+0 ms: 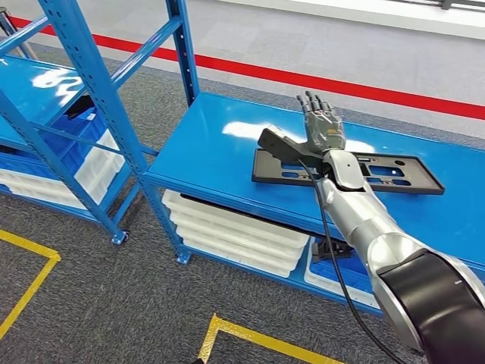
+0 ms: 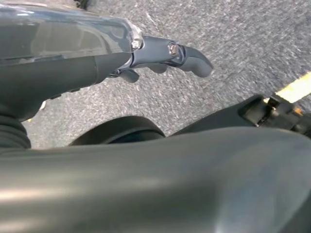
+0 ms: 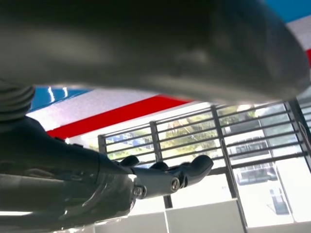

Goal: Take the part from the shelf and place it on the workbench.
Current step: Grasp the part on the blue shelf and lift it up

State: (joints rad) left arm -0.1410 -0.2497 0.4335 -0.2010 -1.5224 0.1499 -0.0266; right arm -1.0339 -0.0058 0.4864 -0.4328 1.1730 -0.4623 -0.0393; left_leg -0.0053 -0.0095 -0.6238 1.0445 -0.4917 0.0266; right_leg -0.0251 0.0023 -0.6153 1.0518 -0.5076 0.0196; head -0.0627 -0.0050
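Note:
The part is a flat black plate with slots and holes, lying on the blue shelf in the head view. My right hand reaches in over the plate's middle, fingers straight and spread, thumb out to the side, holding nothing. Whether the palm touches the plate I cannot tell. The right wrist view shows the right hand's fingers stretched out against a bright window grille. In the left wrist view my left hand hangs over the grey floor, fingers extended and empty.
White trays are stacked on the lower shelf level under the part. A blue upright post divides this bay from another with blue bins. A red floor line runs behind the shelf, yellow tape in front.

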